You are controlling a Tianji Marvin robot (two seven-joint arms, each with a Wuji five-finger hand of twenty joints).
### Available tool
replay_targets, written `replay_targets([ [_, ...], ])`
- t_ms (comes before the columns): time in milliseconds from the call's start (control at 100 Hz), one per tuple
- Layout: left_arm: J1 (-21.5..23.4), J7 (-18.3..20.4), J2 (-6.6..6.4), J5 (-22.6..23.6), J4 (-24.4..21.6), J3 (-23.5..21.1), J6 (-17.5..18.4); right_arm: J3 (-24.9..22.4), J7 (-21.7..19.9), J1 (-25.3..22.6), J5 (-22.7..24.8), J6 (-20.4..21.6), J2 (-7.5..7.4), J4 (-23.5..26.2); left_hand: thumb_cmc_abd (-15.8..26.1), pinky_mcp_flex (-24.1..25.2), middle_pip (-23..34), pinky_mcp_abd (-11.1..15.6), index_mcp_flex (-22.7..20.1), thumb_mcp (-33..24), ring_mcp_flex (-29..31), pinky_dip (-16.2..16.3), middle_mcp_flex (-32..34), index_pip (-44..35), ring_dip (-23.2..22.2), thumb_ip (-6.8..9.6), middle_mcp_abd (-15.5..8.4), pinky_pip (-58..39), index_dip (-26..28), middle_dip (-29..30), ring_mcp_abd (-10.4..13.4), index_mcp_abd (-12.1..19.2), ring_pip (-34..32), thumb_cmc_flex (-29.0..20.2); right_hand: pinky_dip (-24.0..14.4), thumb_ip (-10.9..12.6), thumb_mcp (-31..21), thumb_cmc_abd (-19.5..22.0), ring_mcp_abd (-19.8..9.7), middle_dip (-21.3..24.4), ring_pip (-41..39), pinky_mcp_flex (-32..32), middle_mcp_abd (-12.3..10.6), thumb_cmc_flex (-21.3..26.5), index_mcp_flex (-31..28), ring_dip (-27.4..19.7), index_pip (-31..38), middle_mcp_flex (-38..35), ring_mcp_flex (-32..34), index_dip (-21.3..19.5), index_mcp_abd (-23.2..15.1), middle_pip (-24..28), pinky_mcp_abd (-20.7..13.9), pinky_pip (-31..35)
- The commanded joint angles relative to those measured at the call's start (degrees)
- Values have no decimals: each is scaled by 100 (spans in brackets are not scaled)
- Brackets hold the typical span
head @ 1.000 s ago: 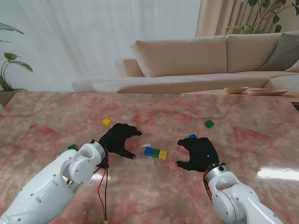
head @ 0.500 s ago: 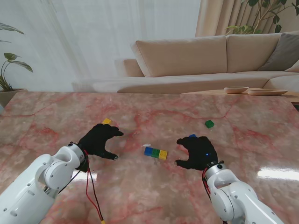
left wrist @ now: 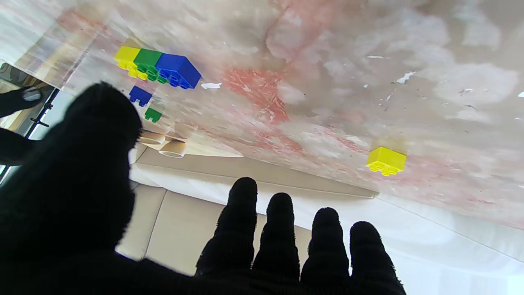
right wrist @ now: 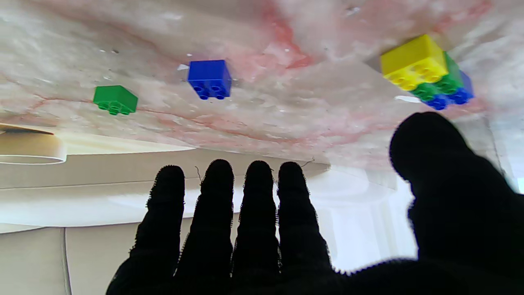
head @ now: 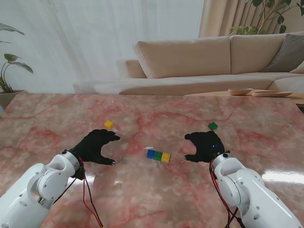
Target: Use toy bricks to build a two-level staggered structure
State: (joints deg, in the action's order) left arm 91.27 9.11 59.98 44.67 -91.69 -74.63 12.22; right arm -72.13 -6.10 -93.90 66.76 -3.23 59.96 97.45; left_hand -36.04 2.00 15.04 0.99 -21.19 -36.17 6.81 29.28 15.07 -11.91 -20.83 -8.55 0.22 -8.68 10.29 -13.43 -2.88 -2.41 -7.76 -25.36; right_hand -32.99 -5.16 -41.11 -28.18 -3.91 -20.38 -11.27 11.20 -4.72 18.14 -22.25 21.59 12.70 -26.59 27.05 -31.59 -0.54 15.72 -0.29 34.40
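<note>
A joined row of blue, green and yellow bricks [head: 158,155] [left wrist: 157,67] [right wrist: 425,71] lies flat mid-table, one level high. My left hand [head: 95,146] hovers open to its left, holding nothing. A loose yellow brick [head: 109,124] [left wrist: 386,159] sits just beyond its fingers. To the right of the row my right hand [head: 205,146] is open and empty. It hides a loose blue brick [right wrist: 209,78] [left wrist: 140,95] in the stand view. A loose green brick [head: 213,126] [right wrist: 114,99] lies farther from me than that hand.
The pink marble table [head: 152,194] ends at a far edge with a beige sofa [head: 199,61] behind it. Shallow bowls [head: 240,91] stand on a side table at the far right. Red and black cables [head: 85,199] hang from my left wrist.
My left hand has drawn away from the brick row, leftward and nearer to me. My right hand has moved farther from me and now covers the loose blue brick.
</note>
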Motion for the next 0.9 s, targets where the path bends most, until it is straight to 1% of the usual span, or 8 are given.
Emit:
replay_targets([
  [0, 52, 33, 12, -83, -33, 1, -16, -23, -161, 169, 45, 18, -61, -182, 140, -11, -119, 221, -82, 166, -78, -106, -196, 145, 87, 145, 15, 152, -128, 68, 251, -134, 169, 6, -79, 198, -381, -200, -15, 74, 10, 17, 97, 288, 301, -35, -244, 291, -56, 149, 180, -60, 20, 33],
  [110, 91, 0, 26, -147, -59, -12, -54, 59, -371, 474, 133, 111, -106, -462, 178, -20, -125, 200, -106, 249, -87, -154, -198, 160, 99, 168, 15, 113, -138, 78, 263, -129, 135, -20, -59, 158, -1278, -457, -10, 36, -61, -34, 131, 530, 631, -2, -548, 556, -151, 212, 273, 55, 1, 36],
  [170, 116, -29, 30, -139, -74, -23, -57, 132, -508, 640, 179, 131, -130, -609, 176, -24, -130, 191, -113, 274, -91, -172, -199, 159, 106, 179, 23, 87, -138, 83, 262, -132, 125, -41, -39, 139, -1776, -628, -11, -71, -96, -211, 162, 609, 831, 37, -676, 855, -487, 181, 317, 186, -57, -40],
  [290, 173, -48, 38, -167, -120, -52, -77, 309, -683, 953, 246, 170, -170, -911, 203, -14, -140, 197, -136, 313, -96, -212, -198, 147, 122, 197, 29, 52, -133, 92, 266, -144, 115, -68, -46, 101, -2267, -818, -30, -321, -335, -573, 230, 712, 1081, 171, -846, 1454, -1082, 35, 268, 464, -172, -184],
  [410, 195, -92, 48, -194, -127, -50, -87, 517, -745, 1240, 230, 162, -192, -1203, 230, 0, -144, 203, -140, 340, -102, -258, -193, 140, 132, 207, 11, 46, -129, 96, 275, -143, 112, -68, -107, 57, -2206, -824, -66, -506, -712, -736, 232, 738, 1065, 308, -849, 1662, -1376, -120, 180, 692, -208, -197],
  [460, 198, -111, 53, -208, -124, -44, -91, 611, -731, 1353, 226, 163, -200, -1328, 228, 4, -148, 198, -141, 356, -99, -278, -199, 140, 136, 209, 27, 48, -128, 98, 272, -147, 111, -68, -151, 20, -1990, -771, -87, -586, -909, -763, 214, 762, 1031, 368, -822, 1673, -1439, -201, 150, 765, -215, -170],
  [720, 201, -176, 71, -282, -114, 12, -135, 1146, -607, 1903, 235, 174, -242, -1967, 280, 37, -149, 217, -172, 409, -105, -376, -187, 124, 149, 229, 26, 118, -120, 102, 282, -152, 115, -94, -588, -142, -1238, -755, -271, -1184, -2185, -741, -7, 849, 767, 961, -374, 1434, -1400, -692, 30, 1407, -230, 311],
  [890, 223, -161, 71, -302, -117, 23, -165, 1467, -439, 2177, 254, 130, -260, -2311, 328, 37, -147, 225, -179, 431, -112, -401, -189, 121, 149, 240, 31, 148, -118, 101, 282, -156, 113, -103, -912, -189, -1101, -729, -378, -1355, -2790, -661, -133, 888, 604, 1241, -214, 1191, -1245, -847, -6, 1540, -229, 716],
])
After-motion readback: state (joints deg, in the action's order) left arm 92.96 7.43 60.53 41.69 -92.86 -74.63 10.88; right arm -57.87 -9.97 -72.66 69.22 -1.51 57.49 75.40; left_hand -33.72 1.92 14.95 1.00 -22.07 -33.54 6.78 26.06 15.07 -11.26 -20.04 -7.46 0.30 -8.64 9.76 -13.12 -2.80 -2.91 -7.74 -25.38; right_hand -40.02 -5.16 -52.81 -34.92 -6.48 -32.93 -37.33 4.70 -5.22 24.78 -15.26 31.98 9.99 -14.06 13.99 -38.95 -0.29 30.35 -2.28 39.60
